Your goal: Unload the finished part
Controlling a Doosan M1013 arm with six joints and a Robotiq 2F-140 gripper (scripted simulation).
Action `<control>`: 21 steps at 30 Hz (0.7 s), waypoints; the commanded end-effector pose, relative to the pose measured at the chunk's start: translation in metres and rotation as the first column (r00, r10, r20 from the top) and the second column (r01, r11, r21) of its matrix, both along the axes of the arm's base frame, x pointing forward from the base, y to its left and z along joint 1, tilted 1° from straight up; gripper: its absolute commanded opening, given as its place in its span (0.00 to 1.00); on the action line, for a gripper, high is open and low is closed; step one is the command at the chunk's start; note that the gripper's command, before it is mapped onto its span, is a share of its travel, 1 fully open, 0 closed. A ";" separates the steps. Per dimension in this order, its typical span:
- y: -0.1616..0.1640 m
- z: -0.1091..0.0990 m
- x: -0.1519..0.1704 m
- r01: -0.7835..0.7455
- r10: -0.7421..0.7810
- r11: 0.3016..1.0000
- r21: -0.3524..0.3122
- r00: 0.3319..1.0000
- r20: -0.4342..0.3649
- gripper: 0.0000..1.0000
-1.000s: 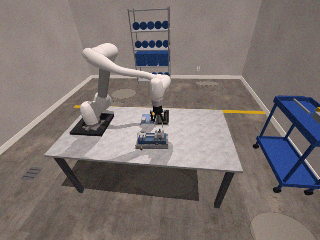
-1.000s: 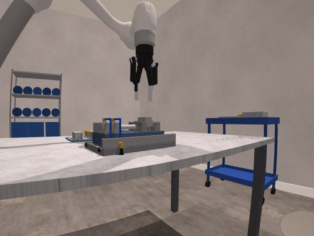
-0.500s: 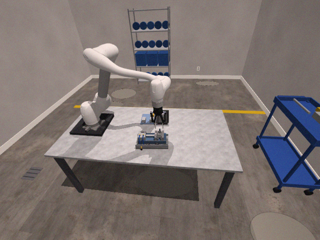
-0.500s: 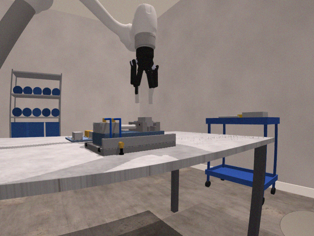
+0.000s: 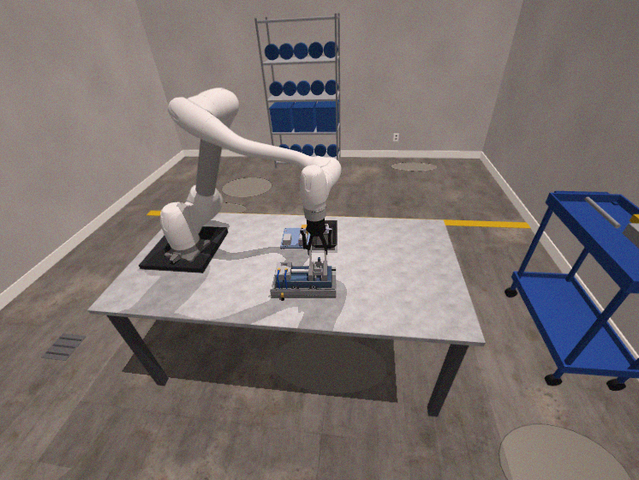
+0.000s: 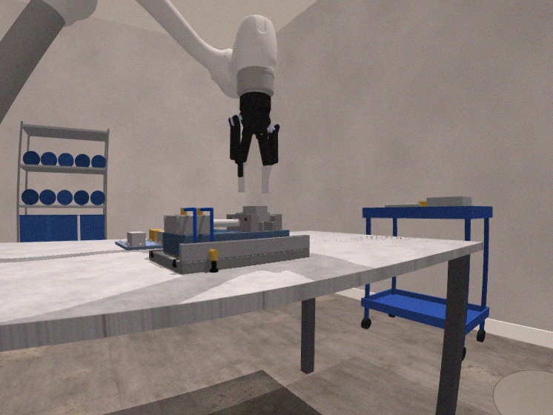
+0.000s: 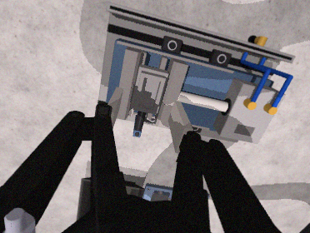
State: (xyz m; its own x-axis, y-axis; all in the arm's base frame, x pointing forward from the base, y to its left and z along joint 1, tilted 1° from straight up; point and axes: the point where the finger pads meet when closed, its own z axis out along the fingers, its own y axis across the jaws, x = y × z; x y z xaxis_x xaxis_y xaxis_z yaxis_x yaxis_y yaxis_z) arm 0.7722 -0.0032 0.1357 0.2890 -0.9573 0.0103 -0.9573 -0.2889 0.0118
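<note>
Gripper (image 6: 253, 187) above vise (image 6: 232, 243), fingers partly apart, empty. Finished part (image 6: 255, 213) seemingly clamped in vise. Risk: off-centre descent, fingertip hits vise jaw instead of straddling part.

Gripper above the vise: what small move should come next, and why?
Probably straight down. The black gripper hangs partly open and empty above the grey stepped part, which sits clamped in the blue-and-grey vise; its fingers must straddle the part before closing.

White arm (image 5: 217, 121), black tool (image 6: 253, 183), blue-and-grey vise (image 6: 232, 243), mottled grey table (image 5: 403, 289), blue cart (image 5: 588, 227)
</note>
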 end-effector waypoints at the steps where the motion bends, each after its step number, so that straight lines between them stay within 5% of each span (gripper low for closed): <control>1: -0.003 -0.008 -0.001 -0.006 0.006 1.000 -0.003 1.000 -0.002 0.40; 21: -0.004 -0.024 -0.002 -0.006 0.006 1.000 -0.003 1.000 -0.002 0.40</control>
State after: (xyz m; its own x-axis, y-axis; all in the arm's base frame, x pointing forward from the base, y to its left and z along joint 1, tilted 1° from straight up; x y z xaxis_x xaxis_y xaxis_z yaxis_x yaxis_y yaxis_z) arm 0.7721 -0.0035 0.1155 0.2892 -0.9572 0.0104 -0.9572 -0.2890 0.0119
